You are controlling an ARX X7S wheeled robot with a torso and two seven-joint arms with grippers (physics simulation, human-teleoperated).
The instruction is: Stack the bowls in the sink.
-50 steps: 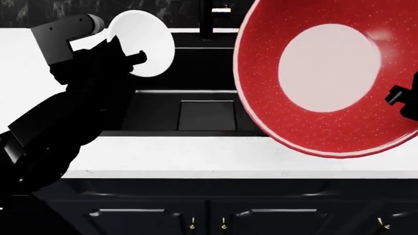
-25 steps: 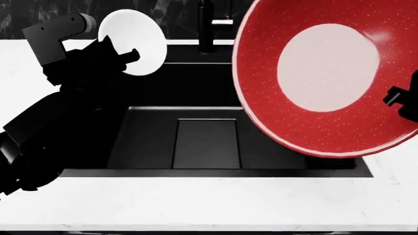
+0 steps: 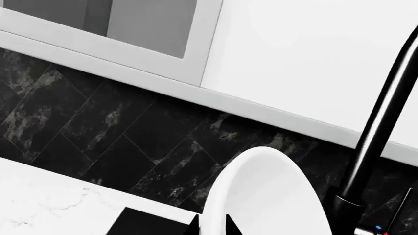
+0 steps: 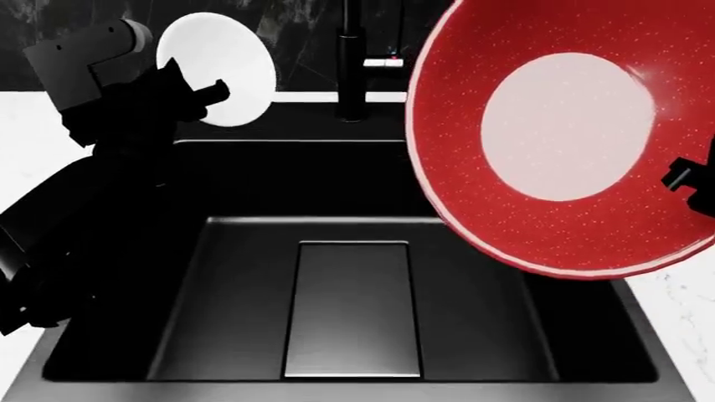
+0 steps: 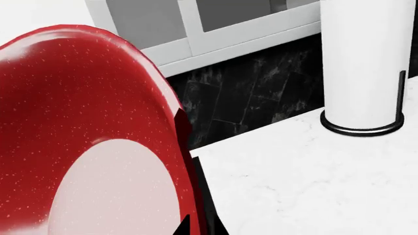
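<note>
While each claw pinches 1 bowl edge-on above the sink (image 4: 223,251), the red bowl (image 4: 564,134) beside the right claw (image 4: 691,180) could slip; the left claw (image 4: 207,94) clamps the white bowl (image 4: 223,67).

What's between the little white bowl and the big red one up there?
In the head view, only the black faucet stands between the white bowl and red bowl.

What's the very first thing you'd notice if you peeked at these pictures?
The huge shiny red bowl, held up on edge by the right gripper above the right side of the black sink. Next, the little white bowl in the left gripper, raised over the sink's back left corner, near the black faucet.
</note>
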